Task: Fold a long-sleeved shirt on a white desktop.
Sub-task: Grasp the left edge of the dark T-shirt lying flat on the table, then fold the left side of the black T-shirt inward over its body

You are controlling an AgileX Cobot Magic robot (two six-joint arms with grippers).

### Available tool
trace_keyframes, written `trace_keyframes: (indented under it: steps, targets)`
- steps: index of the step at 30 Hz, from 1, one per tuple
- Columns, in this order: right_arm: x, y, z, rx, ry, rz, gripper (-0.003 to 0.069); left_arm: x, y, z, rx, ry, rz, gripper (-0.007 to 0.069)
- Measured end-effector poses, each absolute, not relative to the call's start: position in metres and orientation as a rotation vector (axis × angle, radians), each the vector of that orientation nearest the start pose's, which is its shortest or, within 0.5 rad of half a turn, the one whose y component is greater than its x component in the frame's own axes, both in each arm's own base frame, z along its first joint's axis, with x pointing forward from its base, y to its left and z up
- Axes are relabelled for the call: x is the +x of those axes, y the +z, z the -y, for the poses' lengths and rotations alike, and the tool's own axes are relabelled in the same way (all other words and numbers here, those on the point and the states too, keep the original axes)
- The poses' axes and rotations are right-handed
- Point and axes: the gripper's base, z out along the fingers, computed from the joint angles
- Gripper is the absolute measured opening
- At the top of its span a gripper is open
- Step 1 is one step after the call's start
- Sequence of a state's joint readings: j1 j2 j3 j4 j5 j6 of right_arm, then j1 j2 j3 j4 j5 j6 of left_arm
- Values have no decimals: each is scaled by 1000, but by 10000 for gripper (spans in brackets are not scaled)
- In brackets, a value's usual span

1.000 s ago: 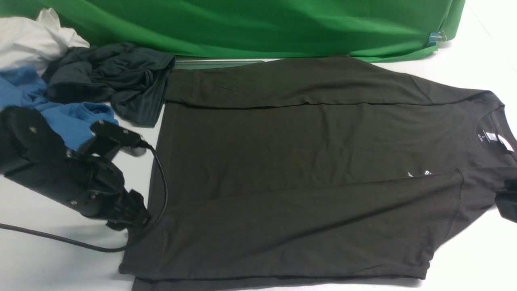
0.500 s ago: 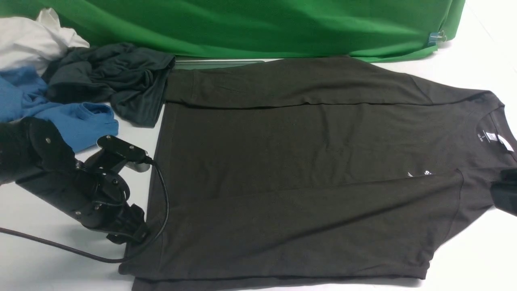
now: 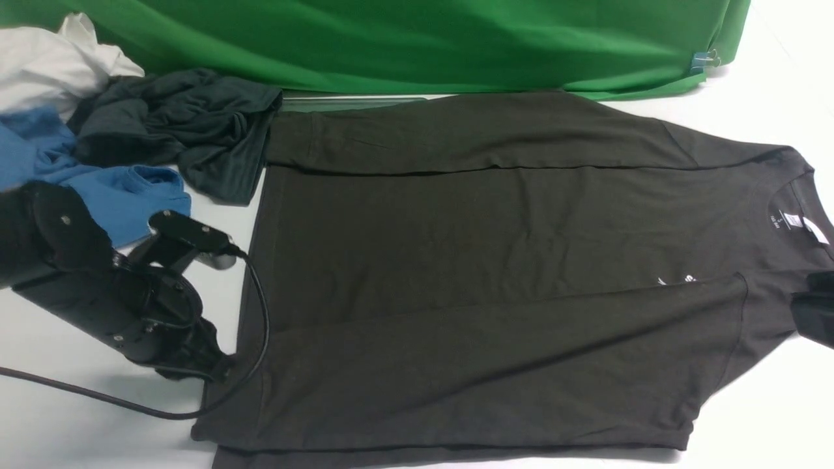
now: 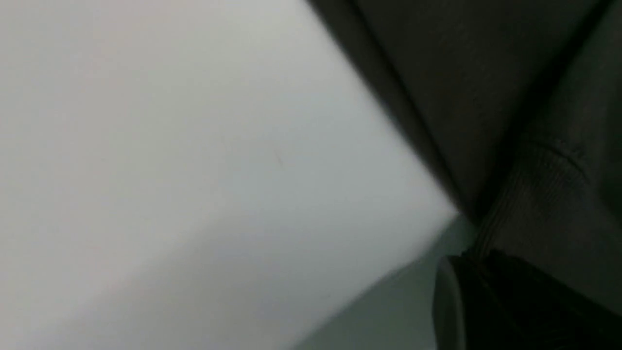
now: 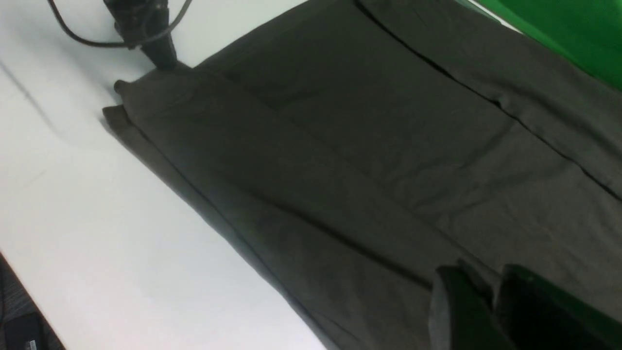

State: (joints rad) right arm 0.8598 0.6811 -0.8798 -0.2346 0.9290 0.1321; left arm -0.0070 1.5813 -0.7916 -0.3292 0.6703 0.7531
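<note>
1 broad, smooth white desktop (image 3: 65, 436) filled the scene, with 1 draped green cloth backdrop (image 3: 423, 39) along its far edge. On the desktop, just before that backdrop, lay 1 large dark brownish-grey knit long-sleeved shirt (image 3: 488, 247), spread flat. Its long axis ran from side to side, with the collar toward the robot's right and the hem toward its left. Its 2 sleeves were folded in lengthwise, 1 along the far edge (image 3: 456, 133) and 1 along the near edge (image 3: 488, 365). At the far left sat 3 crumpled garments in a heap: 1 charcoal-black ribbed garment (image 3: 182, 130) touching the shirt's far hem corner, 1 blue garment (image 3: 124, 195) and 1 white cloth (image 3: 52, 65). Of the 2 black grippers, the left gripper (image 3: 216, 368) was clamped on the shirt's near hem corner, with 1 black cable (image 3: 260, 312) looping from it. The right gripper (image 5: 478, 282) was raised above the desktop, slightly open and empty. The smallest things were 1 white neck label (image 3: 816, 229) and 1 white chest print (image 3: 677, 280).
</note>
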Motion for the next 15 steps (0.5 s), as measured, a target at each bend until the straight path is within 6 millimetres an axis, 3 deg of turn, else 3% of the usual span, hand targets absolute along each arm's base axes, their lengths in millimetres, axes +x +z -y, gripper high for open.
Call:
trace_keyframes:
  steps: [9, 15]
  targets:
    - [86, 371, -74, -823, 283, -2026, 146, 262, 206, 25, 722, -239, -2698, 31]
    - [91, 371, -76, -772, 271, -2043, 146, 271, 246, 48, 817, -216, -2555, 31]
